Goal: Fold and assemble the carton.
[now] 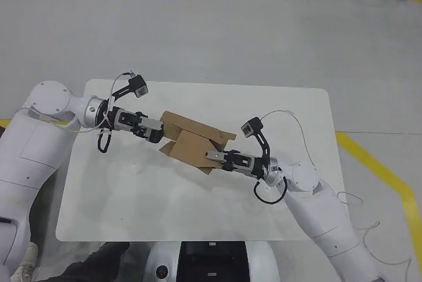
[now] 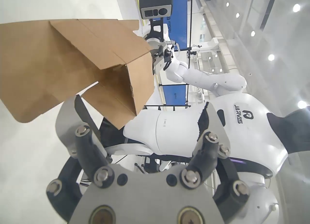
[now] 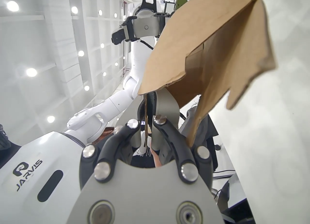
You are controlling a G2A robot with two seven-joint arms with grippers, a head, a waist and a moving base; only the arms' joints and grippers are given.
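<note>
The brown cardboard carton [image 1: 194, 139] is held partly unfolded above the middle of the white table [image 1: 126, 204], its flaps loose. My right gripper [image 1: 214, 156] is at the carton's near right end. In the right wrist view that gripper [image 3: 147, 110] is shut on a thin edge of a carton [image 3: 205, 41] flap. At the carton's left end is my left gripper [image 1: 161, 132]. Seen from the left wrist, this gripper [image 2: 143, 104] stands open, its fingers [image 2: 81, 113] wide apart, with the carton's [image 2: 72, 65] lower corner just ahead of them. The right gripper [image 2: 159, 56] shows at the carton's far edge.
The table has free white surface on all sides of the carton, most of it toward the front left. Yellow floor tape [image 1: 390, 180] runs past the table's right side. A thin cable [image 1: 295, 127] loops over the right arm.
</note>
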